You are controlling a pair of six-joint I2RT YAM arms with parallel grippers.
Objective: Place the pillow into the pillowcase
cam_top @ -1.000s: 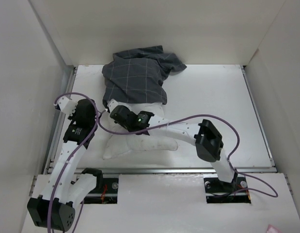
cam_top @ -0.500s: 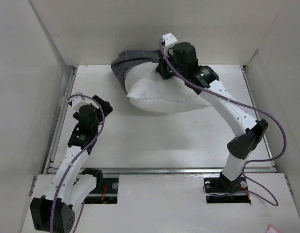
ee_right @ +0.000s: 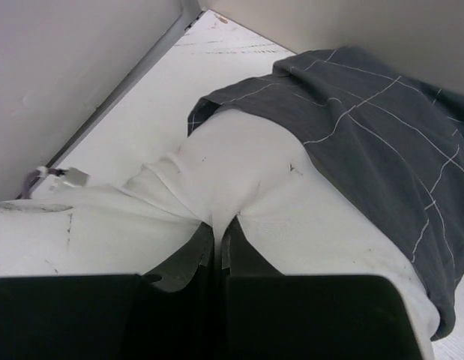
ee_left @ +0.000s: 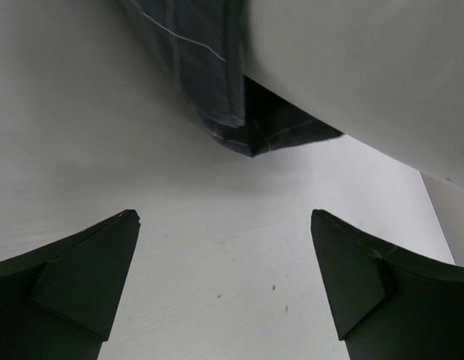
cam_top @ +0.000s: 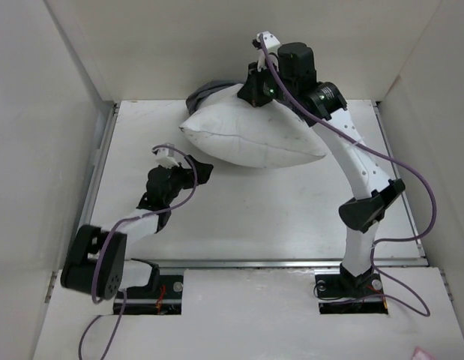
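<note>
fingers of the right gripper [ee_right: 218, 234] pinched a fold of the pillow [cam_top: 254, 142]; left gripper [ee_left: 224, 217] gaped empty beside it; that thin pinch might slip, shedding the pillowcase [ee_right: 366, 112] draped over it

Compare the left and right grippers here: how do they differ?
The right gripper is shut, pinching the fabric of the pillow; the left gripper is open and holds nothing. The right gripper is at the pillow's far edge beside the pillowcase; the left gripper is at the pillow's near left side, low over the table. Both face the pillow.
</note>
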